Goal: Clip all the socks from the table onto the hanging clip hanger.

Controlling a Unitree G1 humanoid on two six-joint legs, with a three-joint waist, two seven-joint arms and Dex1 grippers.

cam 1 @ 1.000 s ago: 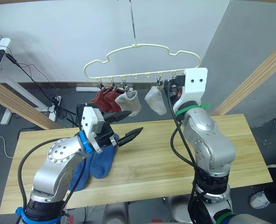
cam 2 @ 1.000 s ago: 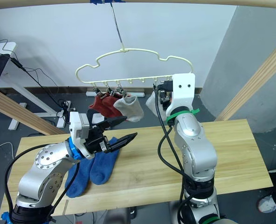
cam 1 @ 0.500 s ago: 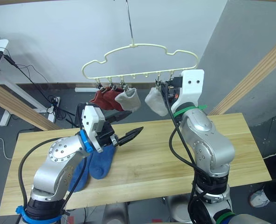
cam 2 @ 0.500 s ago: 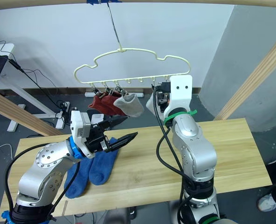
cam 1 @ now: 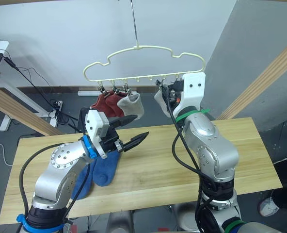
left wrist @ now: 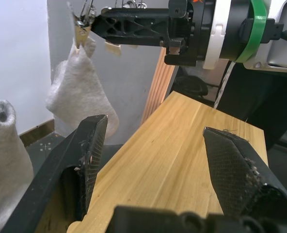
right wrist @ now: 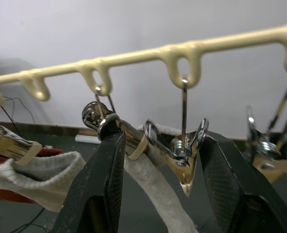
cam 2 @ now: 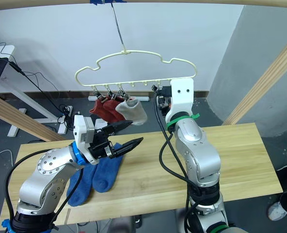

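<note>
At hanger: my right fingers (right wrist: 158, 194) spread around a clip (right wrist: 184, 148); slipping drops the grey sock (left wrist: 80, 92).
Left fingers (cam 1: 129, 131): spread, empty.
Surface (cam 1: 260, 160): blue socks (cam 1: 102, 170) remain.

**Even indoor light, soft focus in the wrist views**

We see bright, diffuse light from above in both head views; the white wall (cam 1: 61, 34) is lit evenly and shows no glare. Shadows on the table (cam 1: 153, 165) are soft and weak. The wooden beams at the edges look slightly bent by the lens. In the right wrist view, the near metal clips (right wrist: 182, 150) carry small bright reflections, and the black fingers (right wrist: 100, 194) are blurred.
</note>
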